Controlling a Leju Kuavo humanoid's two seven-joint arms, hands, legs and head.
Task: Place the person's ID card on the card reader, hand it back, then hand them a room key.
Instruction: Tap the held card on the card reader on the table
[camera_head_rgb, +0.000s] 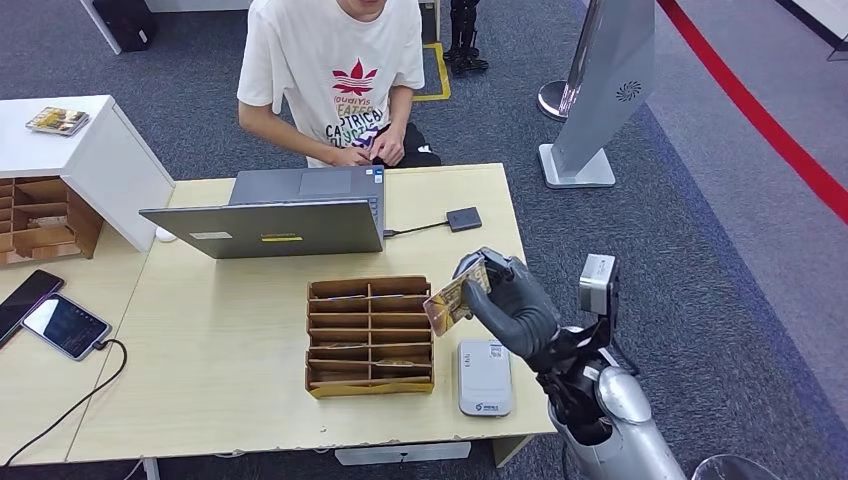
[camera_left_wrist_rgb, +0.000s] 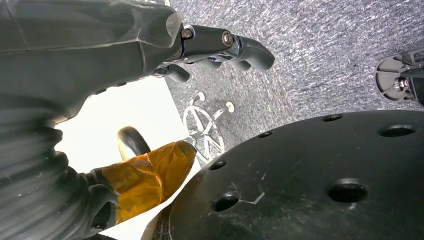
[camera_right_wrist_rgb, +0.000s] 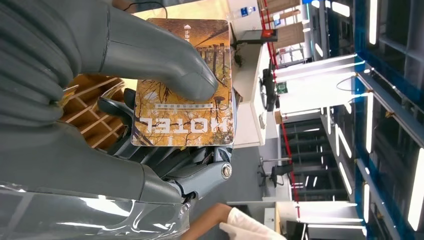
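Observation:
My right hand (camera_head_rgb: 515, 305) pinches an orange room key card (camera_head_rgb: 452, 298) between thumb and fingers, held upright above the table just right of the wooden card box (camera_head_rgb: 370, 335). In the right wrist view the card (camera_right_wrist_rgb: 185, 115) reads "HOTEL", with my thumb (camera_right_wrist_rgb: 165, 65) pressed on its face. The white card reader (camera_head_rgb: 485, 377) lies flat near the table's front edge, below the hand, with nothing on it. The person (camera_head_rgb: 335, 75) sits behind the laptop, both hands together at the far table edge. My left hand (camera_left_wrist_rgb: 100, 55) hangs by the floor, fingers apart, holding nothing.
An open grey laptop (camera_head_rgb: 280, 215) stands at the table's far side, cabled to a small black device (camera_head_rgb: 463, 218). Two phones (camera_head_rgb: 65, 325) lie on the left table beside a white cabinet (camera_head_rgb: 90, 150). A sign stand (camera_head_rgb: 595, 100) rises at the right.

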